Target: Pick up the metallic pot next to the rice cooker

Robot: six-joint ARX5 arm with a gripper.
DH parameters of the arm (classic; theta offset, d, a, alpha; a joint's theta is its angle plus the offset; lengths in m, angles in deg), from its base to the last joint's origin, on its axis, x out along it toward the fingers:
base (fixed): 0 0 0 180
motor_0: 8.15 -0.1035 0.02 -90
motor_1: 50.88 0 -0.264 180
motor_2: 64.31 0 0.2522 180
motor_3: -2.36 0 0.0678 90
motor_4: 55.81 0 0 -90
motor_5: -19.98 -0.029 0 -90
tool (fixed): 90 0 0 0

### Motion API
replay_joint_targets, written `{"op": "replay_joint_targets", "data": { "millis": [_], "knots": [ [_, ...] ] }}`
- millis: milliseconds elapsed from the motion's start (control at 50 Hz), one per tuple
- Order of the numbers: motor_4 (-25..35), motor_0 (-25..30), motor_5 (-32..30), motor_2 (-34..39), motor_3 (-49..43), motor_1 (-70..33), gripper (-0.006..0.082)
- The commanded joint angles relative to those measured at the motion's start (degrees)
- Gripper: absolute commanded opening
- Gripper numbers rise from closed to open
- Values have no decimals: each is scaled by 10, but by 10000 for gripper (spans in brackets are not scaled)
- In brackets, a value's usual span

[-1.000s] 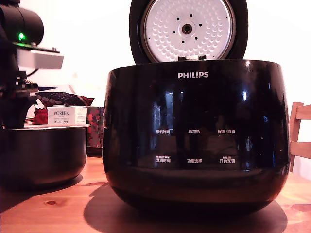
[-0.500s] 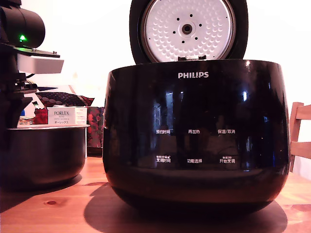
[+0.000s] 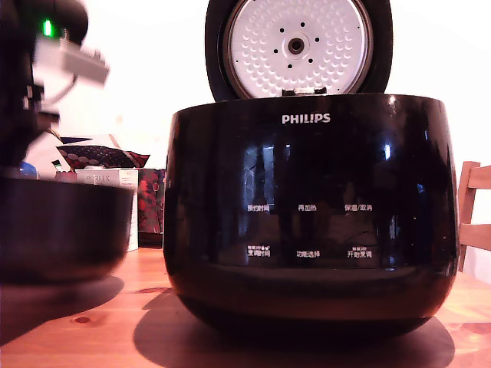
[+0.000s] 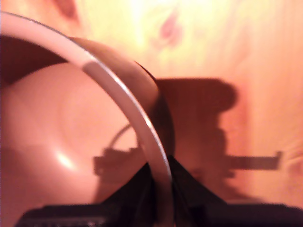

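Between the tool's (image 4: 160, 189) fingers sits the metallic pot's (image 4: 71, 137) rim.

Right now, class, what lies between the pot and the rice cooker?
In the exterior view, between the metallic pot and rice cooker: bare wooden tabletop; a white box stands behind.

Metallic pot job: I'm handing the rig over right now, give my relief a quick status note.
Tool: shut on the rim of the round dark metal pot, one finger inside, one outside.
Pot: at the exterior view's left of the large glossy black Philips rice cooker, blurred and apparently raised off the wooden table.
Cooker: lid open.
Done: grasp, lift begun.
Left: finish the lift, hold steady.
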Motion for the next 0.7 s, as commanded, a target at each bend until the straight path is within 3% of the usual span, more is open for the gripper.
{"op": "replay_joint_targets", "data": {
  "millis": [0,60,160,400,420,680],
  "knots": [
    [-11,10,25,-35,-25,35,-21],
    [-16,18,25,-50,-60,40,-21],
    [-26,31,76,-73,-109,47,-21],
    [-39,54,143,-103,-114,78,-21],
    [-39,56,171,-105,-114,80,-22],
    [-39,61,186,-108,-114,97,-22]
  ]
}}
